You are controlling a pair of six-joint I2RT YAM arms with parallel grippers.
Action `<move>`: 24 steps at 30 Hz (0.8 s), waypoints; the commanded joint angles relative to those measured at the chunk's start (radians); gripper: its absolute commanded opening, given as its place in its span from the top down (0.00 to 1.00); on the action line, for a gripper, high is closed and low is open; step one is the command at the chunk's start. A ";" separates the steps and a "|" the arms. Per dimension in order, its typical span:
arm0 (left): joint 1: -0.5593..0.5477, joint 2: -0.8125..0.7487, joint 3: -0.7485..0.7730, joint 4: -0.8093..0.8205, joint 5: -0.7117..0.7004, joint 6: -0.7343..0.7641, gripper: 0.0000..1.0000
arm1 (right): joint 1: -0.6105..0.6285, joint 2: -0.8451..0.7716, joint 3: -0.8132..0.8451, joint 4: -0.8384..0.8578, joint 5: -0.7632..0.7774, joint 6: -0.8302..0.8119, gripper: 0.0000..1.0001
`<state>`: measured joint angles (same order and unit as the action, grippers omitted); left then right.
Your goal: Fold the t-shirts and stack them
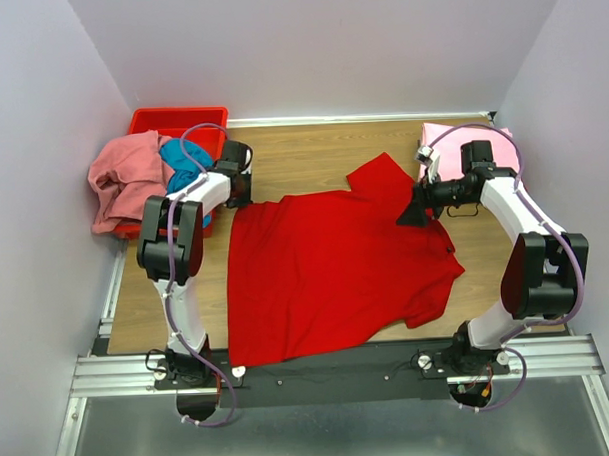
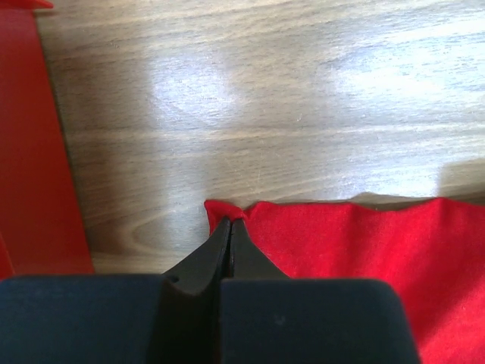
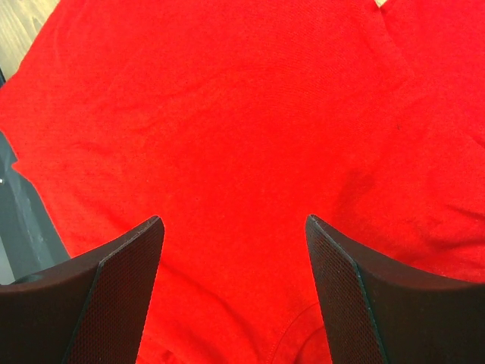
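A bright red t-shirt (image 1: 331, 272) lies spread on the wooden table (image 1: 312, 153). My left gripper (image 1: 240, 195) is shut on the shirt's far left corner (image 2: 227, 212), pinching the cloth at the table. My right gripper (image 1: 416, 212) is open above the shirt's right side near the collar; its fingers (image 3: 129, 265) stand wide apart over red cloth (image 3: 242, 136), holding nothing. A light pink shirt (image 1: 457, 143) lies folded at the far right. A salmon pink shirt (image 1: 123, 179) and a teal blue shirt (image 1: 182, 167) lie heaped at the far left.
A rigid red plastic bin (image 1: 171, 123) stands at the far left corner under the heaped shirts; its wall shows in the left wrist view (image 2: 38, 152). The metal rail (image 1: 329, 362) runs along the near edge. White walls close in on three sides.
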<state>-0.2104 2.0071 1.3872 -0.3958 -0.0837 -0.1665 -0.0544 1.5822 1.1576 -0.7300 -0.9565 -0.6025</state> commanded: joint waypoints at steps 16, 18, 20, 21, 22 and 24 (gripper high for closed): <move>0.025 -0.245 -0.158 0.040 0.032 0.002 1.00 | 0.094 0.218 0.353 -0.026 0.260 0.085 0.18; 0.026 -0.245 -0.163 0.044 0.044 0.004 1.00 | 0.128 0.312 0.474 -0.026 0.330 0.131 0.18; 0.028 -0.245 -0.168 0.044 0.050 0.007 1.00 | 0.149 0.386 0.562 -0.026 0.384 0.184 0.19; 0.028 -0.249 -0.172 0.046 0.052 0.010 1.00 | 0.163 0.421 0.646 -0.025 0.442 0.204 0.19; 0.028 -0.252 -0.175 0.048 0.053 0.010 1.00 | 0.166 0.499 0.698 -0.025 0.473 0.246 0.20; 0.028 -0.260 -0.183 0.049 0.056 0.012 1.00 | 0.169 0.567 0.828 -0.025 0.551 0.279 0.21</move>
<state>-0.1890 1.7836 1.2282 -0.3599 -0.0574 -0.1669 0.1001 2.0109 1.7916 -0.7513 -0.6147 -0.4435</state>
